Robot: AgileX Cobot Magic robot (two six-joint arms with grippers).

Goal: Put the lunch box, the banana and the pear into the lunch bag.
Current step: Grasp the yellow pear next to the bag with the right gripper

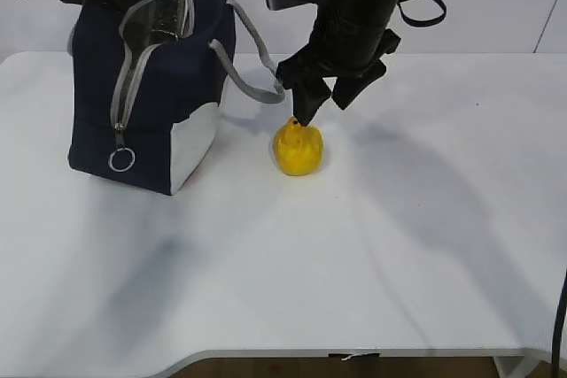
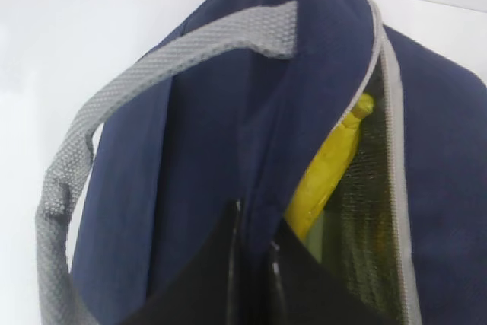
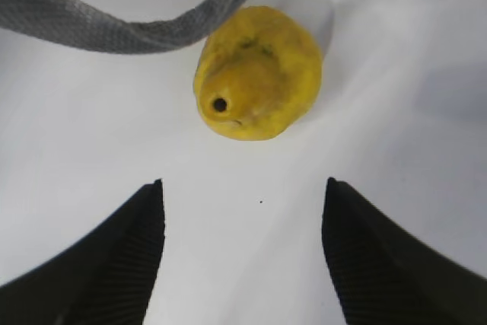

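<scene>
Your left hand (image 2: pixel 255 264) is pinched shut on the rim of the navy lunch bag (image 1: pixel 146 86), holding its mouth open; the banana (image 2: pixel 327 169) lies inside, just ahead of it. Your right hand (image 1: pixel 323 104) hangs wide open and empty above the pear (image 1: pixel 298 147) on the tabletop (image 1: pixel 399 245).

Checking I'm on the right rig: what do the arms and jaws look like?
Both arms are black. The right gripper has two matte black, wedge-shaped jaws with fine ribbing on the inner faces. A black cable loops beside the right arm.
</scene>
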